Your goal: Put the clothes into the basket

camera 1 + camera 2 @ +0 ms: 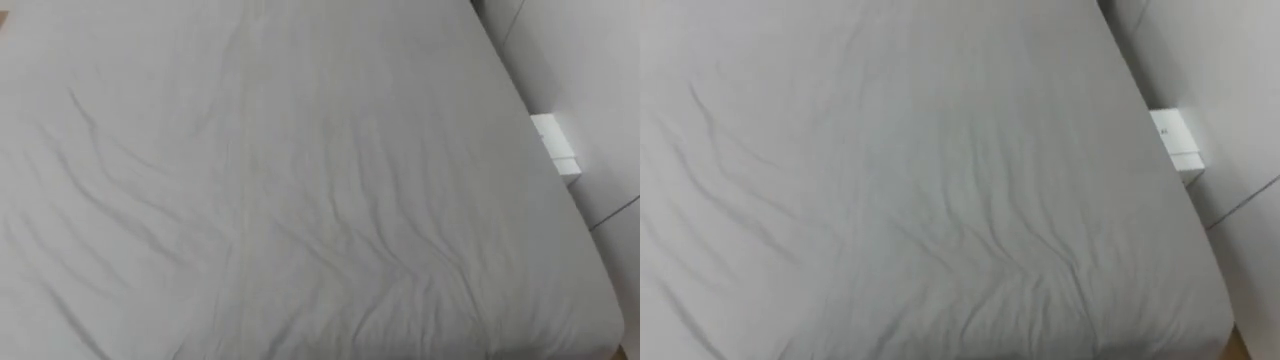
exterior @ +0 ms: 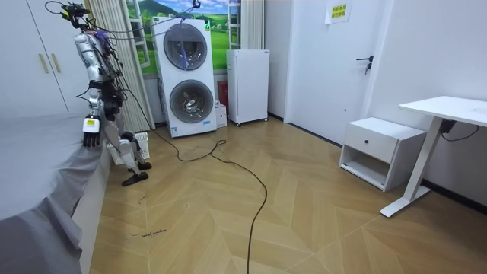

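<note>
Over the left eye view first: looked down on a bed [image 1: 300, 180] under a grey sheet creased in long folds; saw, just past its right edge, a small white box-shaped thing [image 1: 556, 143] set against pale panels [image 1: 590, 70]; could not tell whether a container or not, nor anything of its contents; could not tell where the clothes lay.

Over the right eye view next: met the same sheet, the same white thing and the same panels, seen from slightly to one side; learned nothing further of any container.

Across the room view last: found what the eye views left out; saw the robot standing close against the bed's side at the room view's left, before a wardrobe [image 2: 30, 61] and a curtain [image 2: 125, 61]; made out the left hand [image 2: 91, 131] hanging low, just beside the mattress edge; could not tell its state, nor anything held; noted a white slatted thing [image 2: 139, 142] on the floor [image 2: 319, 213] behind the legs; could not tell whether the basket or not, its inside hidden; counted two stacked machines [image 2: 186, 76] with round doors closed, contents not to be told; beside them a white cabinet [image 2: 247, 76], shut; farther to the room view's right a nightstand [image 2: 380, 148], drawer shut, open shelf beneath, and a white desk [image 2: 453, 106].
</note>
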Robot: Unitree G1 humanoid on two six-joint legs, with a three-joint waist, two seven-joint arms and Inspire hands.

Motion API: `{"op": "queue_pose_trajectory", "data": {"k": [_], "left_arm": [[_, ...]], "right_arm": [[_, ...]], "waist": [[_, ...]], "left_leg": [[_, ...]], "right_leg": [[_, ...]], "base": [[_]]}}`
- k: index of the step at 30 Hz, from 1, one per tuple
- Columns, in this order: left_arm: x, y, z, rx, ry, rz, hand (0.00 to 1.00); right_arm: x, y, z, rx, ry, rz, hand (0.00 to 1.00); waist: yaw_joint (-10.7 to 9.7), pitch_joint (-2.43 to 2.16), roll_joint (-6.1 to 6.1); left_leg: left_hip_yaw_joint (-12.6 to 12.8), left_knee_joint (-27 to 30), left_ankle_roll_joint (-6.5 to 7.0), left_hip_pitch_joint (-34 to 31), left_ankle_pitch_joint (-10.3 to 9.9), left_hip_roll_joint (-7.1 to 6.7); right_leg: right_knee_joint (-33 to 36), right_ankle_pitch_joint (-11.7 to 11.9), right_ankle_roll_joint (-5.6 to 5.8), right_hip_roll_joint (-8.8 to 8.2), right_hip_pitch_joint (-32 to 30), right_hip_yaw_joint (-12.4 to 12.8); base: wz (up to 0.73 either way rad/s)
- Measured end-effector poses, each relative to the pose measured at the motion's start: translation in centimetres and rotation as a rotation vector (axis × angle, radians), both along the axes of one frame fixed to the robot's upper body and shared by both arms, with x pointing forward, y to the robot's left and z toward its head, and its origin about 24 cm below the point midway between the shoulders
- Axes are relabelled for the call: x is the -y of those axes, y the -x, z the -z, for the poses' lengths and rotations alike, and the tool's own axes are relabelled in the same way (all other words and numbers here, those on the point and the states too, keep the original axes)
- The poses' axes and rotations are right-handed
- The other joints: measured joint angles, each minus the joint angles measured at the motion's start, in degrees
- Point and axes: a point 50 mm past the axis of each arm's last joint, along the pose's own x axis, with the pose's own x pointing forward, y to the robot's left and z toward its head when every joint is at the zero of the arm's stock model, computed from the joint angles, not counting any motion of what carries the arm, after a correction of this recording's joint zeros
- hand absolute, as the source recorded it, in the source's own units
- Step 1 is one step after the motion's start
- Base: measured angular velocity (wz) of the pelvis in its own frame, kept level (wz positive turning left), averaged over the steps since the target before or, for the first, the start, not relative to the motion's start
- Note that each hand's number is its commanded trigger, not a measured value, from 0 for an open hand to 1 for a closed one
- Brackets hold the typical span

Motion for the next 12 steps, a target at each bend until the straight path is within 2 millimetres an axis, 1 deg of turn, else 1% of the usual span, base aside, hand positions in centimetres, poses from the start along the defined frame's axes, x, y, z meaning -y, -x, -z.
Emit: {"op": "queue_pose_trajectory", "data": {"k": [3, 5, 8, 12], "left_arm": [[0.3, 0.2, 0.1, 0.005, 0.005, -0.021, 0.00], [0.4, 0.4, 0.1, 0.010, 0.005, -0.020, 0.00], [0.5, 0.7, 0.2, 0.008, 0.000, -0.005, 0.00], [0.6, 1.0, 0.2, 0.000, 0.003, 0.004, 0.00]], "right_arm": [[-1.1, 0.0, 0.4, -0.014, -0.053, -0.087, 0.00], [-1.7, 0.1, 0.7, -0.040, -0.080, -0.158, 0.00], [-2.3, 0.3, 0.9, -0.077, -0.098, -0.234, 0.00], [-2.6, 0.5, 1.0, -0.102, -0.118, -0.278, 0.00]], "waist": [[0.34, 0.10, -0.05], [0.56, 0.03, -0.07], [1.32, -0.02, 0.08], [1.88, -0.02, 0.12]], "left_leg": [[-0.99, -0.05, -0.03, 1.17, -0.08, -0.56], [-1.96, -0.08, -0.02, 1.69, -0.16, -0.60], [-2.58, 0.19, 0.01, 1.69, -0.17, -0.63], [-3.53, 0.32, 0.03, 1.66, -0.15, -0.79]], "right_leg": [[-0.10, -0.09, 0.13, -0.06, 1.65, -0.68], [-0.06, -0.24, 0.18, -0.09, 2.12, -0.73], [-0.06, -0.24, 0.18, -0.13, 2.58, -0.69], [-0.07, -0.25, 0.19, -0.15, 2.72, -0.85]], "base": [[0.12], [0.06], [0.02], [0.02]]}}
